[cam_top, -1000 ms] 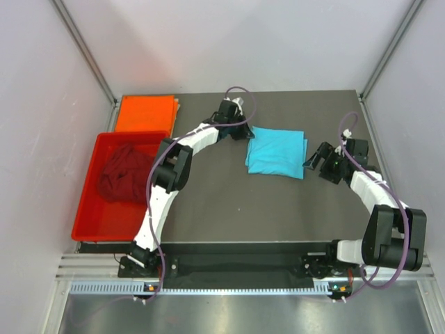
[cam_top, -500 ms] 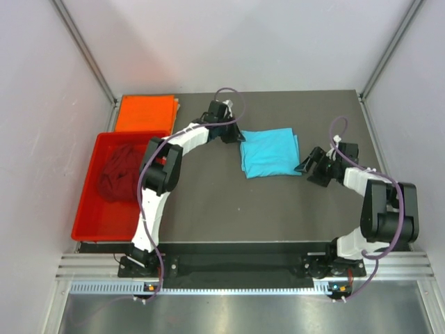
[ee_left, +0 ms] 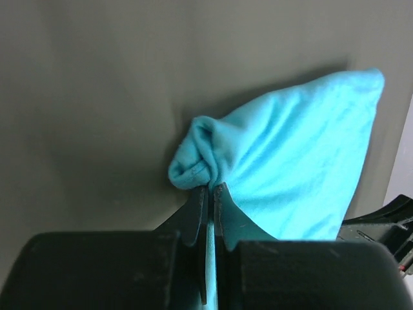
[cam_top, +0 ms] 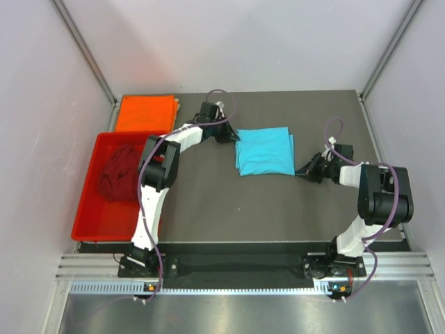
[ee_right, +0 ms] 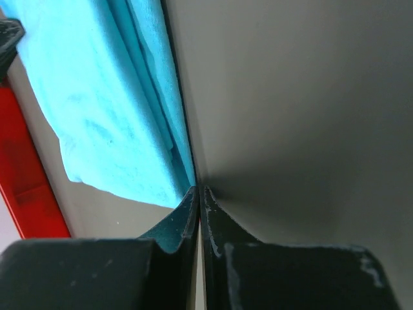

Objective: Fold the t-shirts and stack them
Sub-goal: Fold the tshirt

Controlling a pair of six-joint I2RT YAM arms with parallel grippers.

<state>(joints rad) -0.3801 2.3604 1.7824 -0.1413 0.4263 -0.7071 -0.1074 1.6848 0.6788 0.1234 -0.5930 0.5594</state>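
While the left gripper (ee_left: 211, 187) pinches a corner of the blue t-shirt (cam_top: 264, 151) mid-frame, the right gripper (ee_right: 197, 189) sits closed at its opposite edge. Whether it catches cloth is unclear.

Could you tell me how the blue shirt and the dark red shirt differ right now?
The blue shirt lies folded flat on the table; the dark red shirt is a crumpled heap in the red tray. The left tool pinches the blue shirt; no tool touches the dark red one. Both are soft cloth.
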